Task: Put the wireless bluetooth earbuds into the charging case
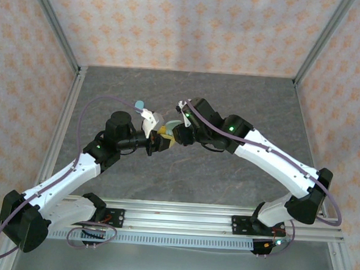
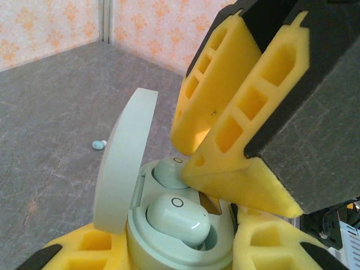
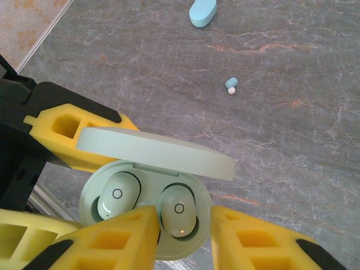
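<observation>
Your left gripper (image 2: 177, 247) clamps the case (image 3: 87, 194), lid (image 3: 157, 152) up. Your right gripper (image 3: 181, 225) has its jaws apart either side of one seated earbud (image 3: 179, 214). A blue earbud and the blue case lie on the table (image 3: 281, 140) beyond the lid.

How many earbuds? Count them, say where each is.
3. One mint earbud and a second mint earbud sit in the open mint case; a pale blue earbud lies on the table. Others may be hidden.

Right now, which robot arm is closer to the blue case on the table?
Left. The blue case lies just beyond the left end effector; the right end effector is on the mint case's far side.
</observation>
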